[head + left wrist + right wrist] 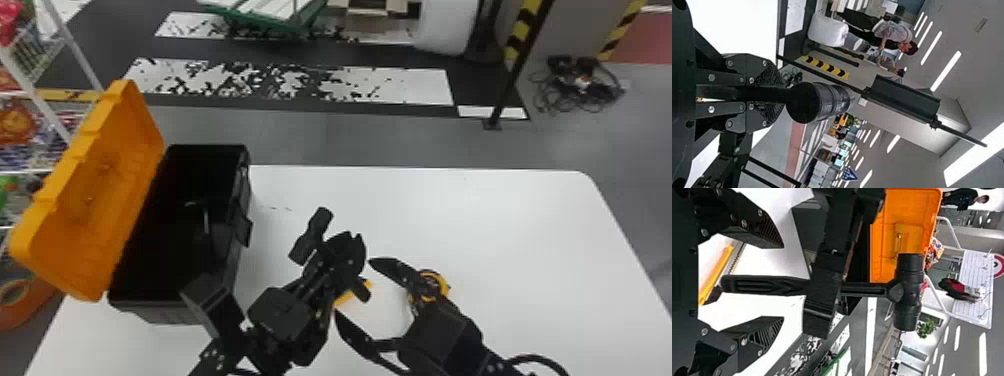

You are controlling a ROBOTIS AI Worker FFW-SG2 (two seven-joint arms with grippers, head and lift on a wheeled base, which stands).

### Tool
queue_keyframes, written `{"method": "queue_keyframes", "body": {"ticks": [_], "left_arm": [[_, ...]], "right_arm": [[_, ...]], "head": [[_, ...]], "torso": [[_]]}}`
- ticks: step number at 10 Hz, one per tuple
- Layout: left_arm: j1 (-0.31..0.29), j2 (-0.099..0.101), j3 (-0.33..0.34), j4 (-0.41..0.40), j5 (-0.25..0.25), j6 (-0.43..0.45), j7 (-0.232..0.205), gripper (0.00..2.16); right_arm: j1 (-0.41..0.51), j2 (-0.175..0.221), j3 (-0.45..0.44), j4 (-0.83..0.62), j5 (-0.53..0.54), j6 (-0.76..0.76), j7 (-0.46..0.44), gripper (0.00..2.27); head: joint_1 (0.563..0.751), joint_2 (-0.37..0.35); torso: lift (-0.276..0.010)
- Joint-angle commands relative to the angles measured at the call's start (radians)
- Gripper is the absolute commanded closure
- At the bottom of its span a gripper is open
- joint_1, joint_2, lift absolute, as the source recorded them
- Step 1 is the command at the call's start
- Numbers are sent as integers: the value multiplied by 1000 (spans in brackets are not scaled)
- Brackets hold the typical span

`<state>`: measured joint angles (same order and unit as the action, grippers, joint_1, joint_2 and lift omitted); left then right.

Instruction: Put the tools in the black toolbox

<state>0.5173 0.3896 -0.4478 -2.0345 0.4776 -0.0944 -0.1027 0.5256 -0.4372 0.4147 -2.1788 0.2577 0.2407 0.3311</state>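
Above the tabletop [465,225], in from its left edge, the probably stiff, head-heavy mallet [312,237] (best held near its head) has its handle [758,285] clamped by the left gripper [772,93], the empty right gripper [783,283] wide open about its free end.

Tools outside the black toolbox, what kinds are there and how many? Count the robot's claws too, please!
Black mallet with a long handle: 1
Long yellow-and-grey tool: 1
Round yellow-and-black tool: 1
Black two-fingered claws: 2, the left claw and the right claw
Total: 5
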Motion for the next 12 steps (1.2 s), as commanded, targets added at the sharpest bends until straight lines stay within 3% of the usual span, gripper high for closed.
{"method": "queue_keyframes", "body": {"ticks": [1,3,5,8,10,12], "left_arm": [[-10,0,35,-9,1,39,-2,2138],[-28,-1,100,-32,-8,118,-2,2138],[-33,-8,207,-85,-5,213,-11,2138],[-82,-8,342,-105,-22,330,-6,2138],[-125,-9,377,-81,-125,376,20,2138],[-145,-9,411,-32,-151,382,29,2142]], "right_arm": [[45,0,-30,-4,0,-8,-3,46],[111,0,-82,-16,-18,-36,-6,49],[157,-2,-116,-15,-20,-48,-6,60],[226,0,-155,24,-32,-128,-20,66],[275,26,-200,70,-75,-208,-26,66],[321,49,-240,103,-98,-281,-29,70]], "head": [[695,4],[695,2],[695,11],[695,80],[695,117],[695,151]], "torso": [[-39],[-39],[-39],[-39],[-39],[-39]]}}
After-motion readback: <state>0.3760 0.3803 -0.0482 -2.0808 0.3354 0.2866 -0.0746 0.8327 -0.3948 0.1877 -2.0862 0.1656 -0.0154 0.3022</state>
